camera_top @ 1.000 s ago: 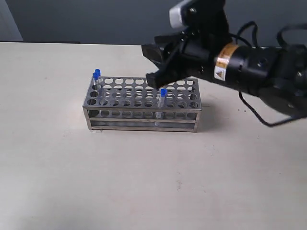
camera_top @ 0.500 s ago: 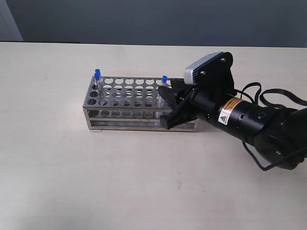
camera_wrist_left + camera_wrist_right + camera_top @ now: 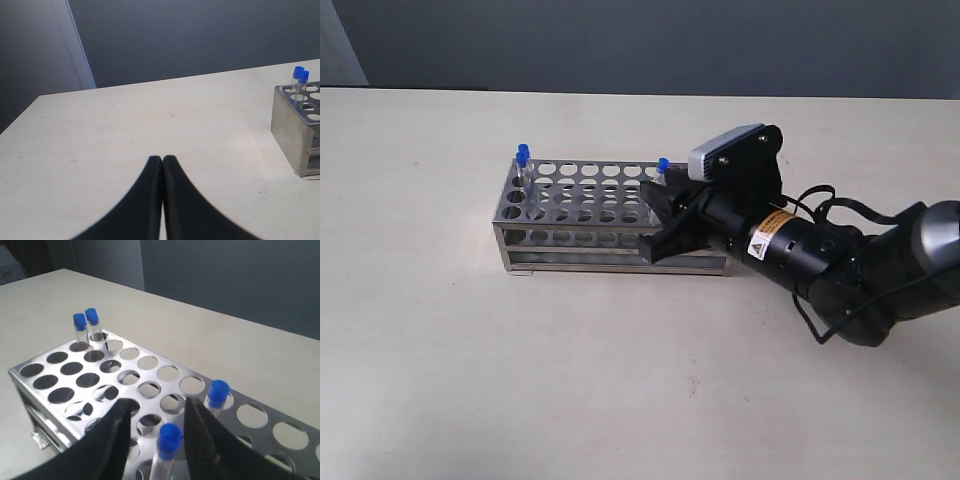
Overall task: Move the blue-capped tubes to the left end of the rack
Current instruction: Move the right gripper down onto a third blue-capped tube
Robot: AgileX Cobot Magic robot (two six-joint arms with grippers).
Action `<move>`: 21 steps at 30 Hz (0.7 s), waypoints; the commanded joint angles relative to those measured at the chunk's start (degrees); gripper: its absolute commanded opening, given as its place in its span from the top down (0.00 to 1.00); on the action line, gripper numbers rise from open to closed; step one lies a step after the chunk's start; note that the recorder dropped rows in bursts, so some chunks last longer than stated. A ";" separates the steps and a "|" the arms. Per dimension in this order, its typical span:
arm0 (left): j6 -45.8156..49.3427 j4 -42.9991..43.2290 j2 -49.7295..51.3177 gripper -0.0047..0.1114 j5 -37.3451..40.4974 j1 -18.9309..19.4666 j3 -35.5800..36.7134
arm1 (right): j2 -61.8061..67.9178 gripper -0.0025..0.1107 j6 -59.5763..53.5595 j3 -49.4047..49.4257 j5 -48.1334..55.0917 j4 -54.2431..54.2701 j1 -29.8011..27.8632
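Note:
The steel rack [image 3: 570,238] stands on the table. Two blue-capped tubes [image 3: 523,155] sit in its left end, also seen in the right wrist view [image 3: 85,320]. A third tube [image 3: 663,165] stands in the back row near the middle-right [image 3: 218,390]. A fourth tube [image 3: 169,437] stands between the fingers of my right gripper [image 3: 158,402], which is open with a gap on both sides of the cap. In the exterior view the right gripper [image 3: 658,222] hides that tube. My left gripper [image 3: 162,159] is shut and empty, off the rack's left end [image 3: 292,132].
The rack's top plate [image 3: 22,380] has many empty holes between the left pair and the two right tubes. Beige tabletop [image 3: 520,360] surrounds the rack. The right arm's body [image 3: 820,260] lies low over the table right of the rack.
The right arm dropped from high above the rack to low over its right half. Its open fingers now straddle a blue-capped tube.

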 commanded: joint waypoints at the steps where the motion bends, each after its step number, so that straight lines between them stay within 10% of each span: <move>1: -0.20 -0.04 0.26 0.96 -0.77 -0.39 -0.11 | 1.90 0.66 -0.29 -3.24 2.14 -0.30 -0.35; 21: -0.20 -0.04 0.26 0.96 -0.77 -0.39 -0.11 | 2.71 0.68 -0.18 -5.66 10.09 -0.30 -0.35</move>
